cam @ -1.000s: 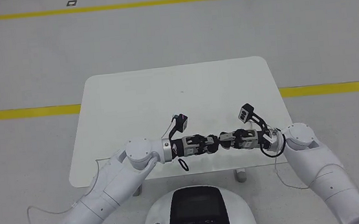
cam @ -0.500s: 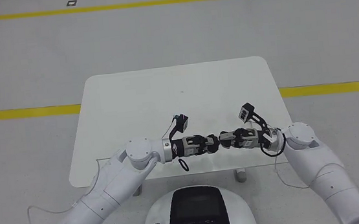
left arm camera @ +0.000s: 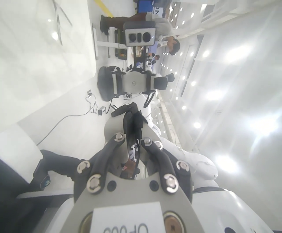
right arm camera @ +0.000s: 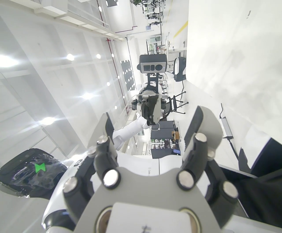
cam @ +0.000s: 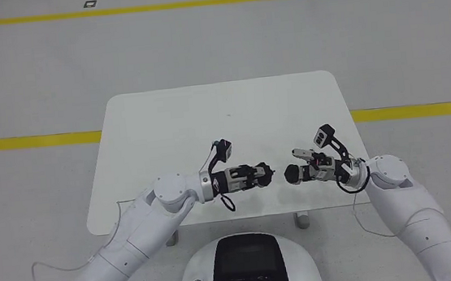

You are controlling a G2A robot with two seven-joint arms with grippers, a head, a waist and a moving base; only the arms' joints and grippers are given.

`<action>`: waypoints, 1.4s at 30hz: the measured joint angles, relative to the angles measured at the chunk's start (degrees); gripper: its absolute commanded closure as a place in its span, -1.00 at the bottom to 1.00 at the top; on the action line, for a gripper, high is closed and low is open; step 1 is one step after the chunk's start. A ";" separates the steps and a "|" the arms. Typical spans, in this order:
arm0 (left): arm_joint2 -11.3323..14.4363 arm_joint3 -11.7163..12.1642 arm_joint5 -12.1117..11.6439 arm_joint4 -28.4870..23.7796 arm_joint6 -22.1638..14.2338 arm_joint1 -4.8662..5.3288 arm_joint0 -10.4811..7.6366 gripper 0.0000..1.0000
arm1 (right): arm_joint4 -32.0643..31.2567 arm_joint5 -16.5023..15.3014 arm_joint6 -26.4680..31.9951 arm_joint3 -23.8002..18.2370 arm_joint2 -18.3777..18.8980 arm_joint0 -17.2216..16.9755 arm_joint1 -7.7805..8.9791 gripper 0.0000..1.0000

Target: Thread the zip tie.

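Two hands hang above the counter near its front edge, facing each other with a gap between them. The left hand is pressed together on the black zip tie, which sticks out past its fingertips towards the other hand. The right hand is spread wide, near the zip tie but apart from it.

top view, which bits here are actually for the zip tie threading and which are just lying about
For the job: zip tie, pinched in the left gripper; right gripper, open, facing it.
Just there: white table; yellow floor lines.
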 measured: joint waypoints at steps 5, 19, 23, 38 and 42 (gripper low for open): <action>-0.20 -0.06 -0.29 0.10 0.16 0.05 0.12 1.00 | 0.00 0.01 0.02 0.02 -0.02 0.02 0.00 -1.00; -0.74 7.10 -11.83 0.57 3.26 -0.52 -0.71 1.00 | 0.00 0.01 0.02 0.02 -0.02 0.02 0.00 -1.00; 0.00 8.94 -14.62 6.82 4.66 -0.96 -1.62 1.00 | 0.00 0.01 0.02 0.02 -0.02 0.02 -0.01 -1.00; -7.10 6.42 -14.30 14.77 -4.90 -1.91 0.65 1.00 | 0.00 0.01 0.02 0.02 -0.02 0.02 0.00 -1.00; -7.19 6.40 -14.30 14.49 -5.20 -1.94 0.70 1.00 | 0.00 0.01 0.02 0.02 -0.02 0.02 0.00 -1.00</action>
